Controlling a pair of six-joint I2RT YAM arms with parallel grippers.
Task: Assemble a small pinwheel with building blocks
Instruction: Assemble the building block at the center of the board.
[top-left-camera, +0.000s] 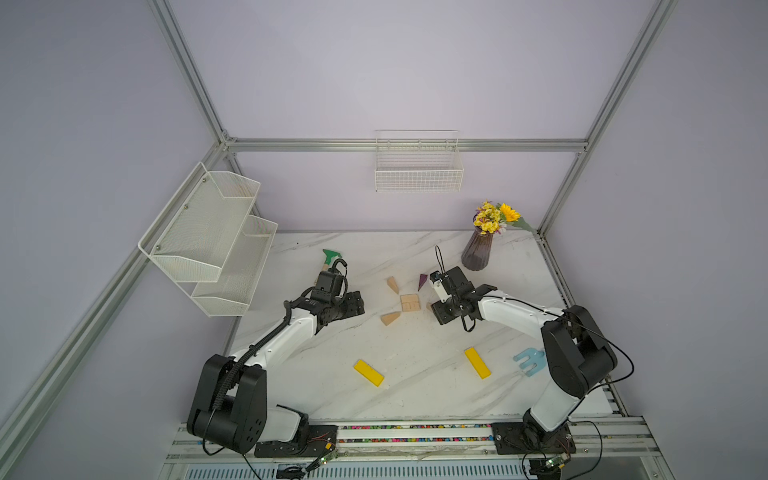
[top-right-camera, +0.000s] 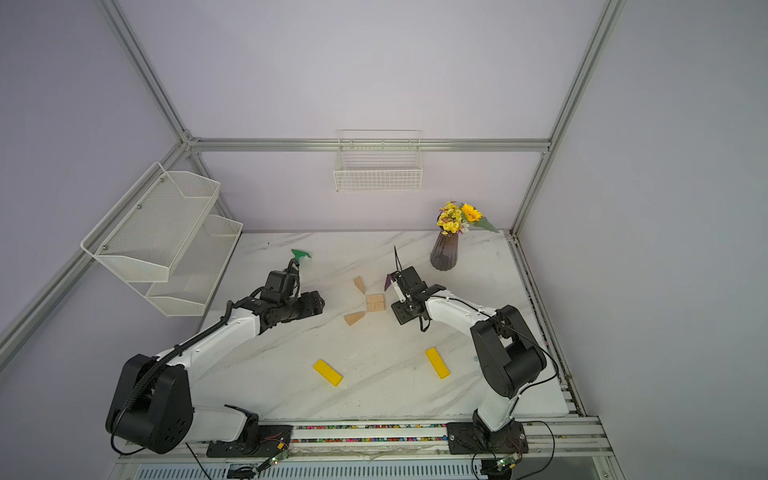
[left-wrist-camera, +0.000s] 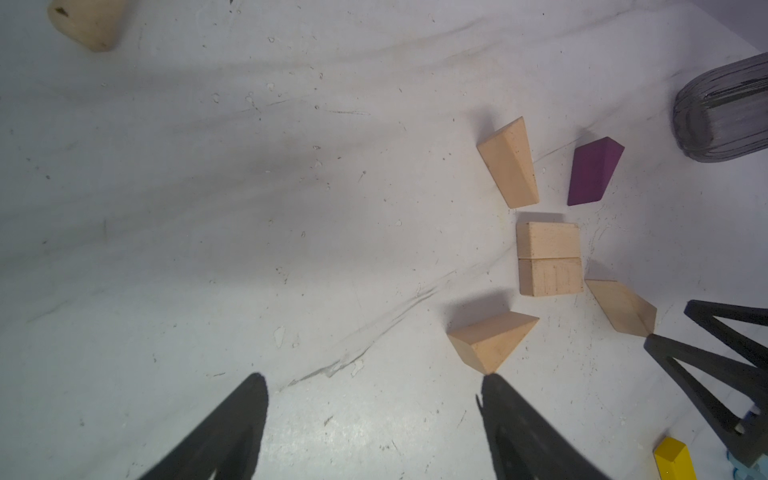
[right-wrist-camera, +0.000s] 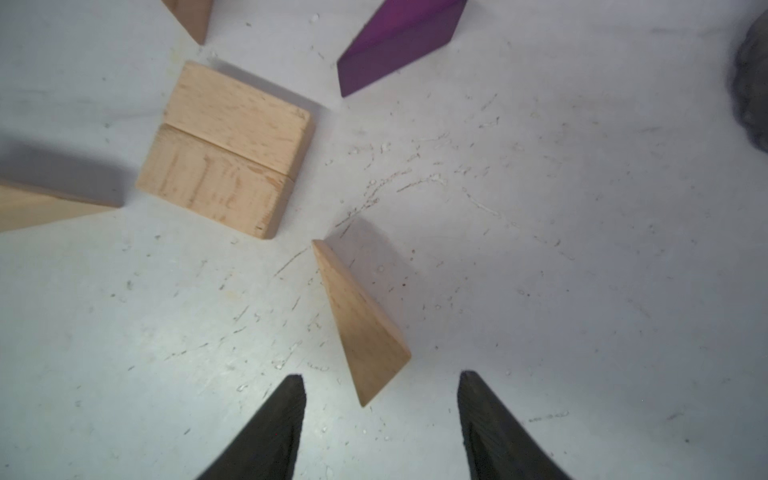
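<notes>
White marble surface (top-left-camera: 419, 374) within lilac walls (top-left-camera: 374, 83). The left jaws and right jaws gape, empty. Between them two tan blocks (top-left-camera: 410, 302) touch, loosely ringed by three tan wedges (left-wrist-camera: 492, 340) and a purple wedge (top-left-camera: 422, 281).

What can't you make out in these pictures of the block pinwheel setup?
- Third tan wooden wedge: in both top views, almost wholly under the right arm's wrist.
- Pale blue toy fork: in a top view, partly behind the right arm's elbow.
- Green-headed toy rake: in both top views, handle mostly behind the left arm's wrist.
- Purple wooden wedge: right wrist view, cut off by the frame edge.
</notes>
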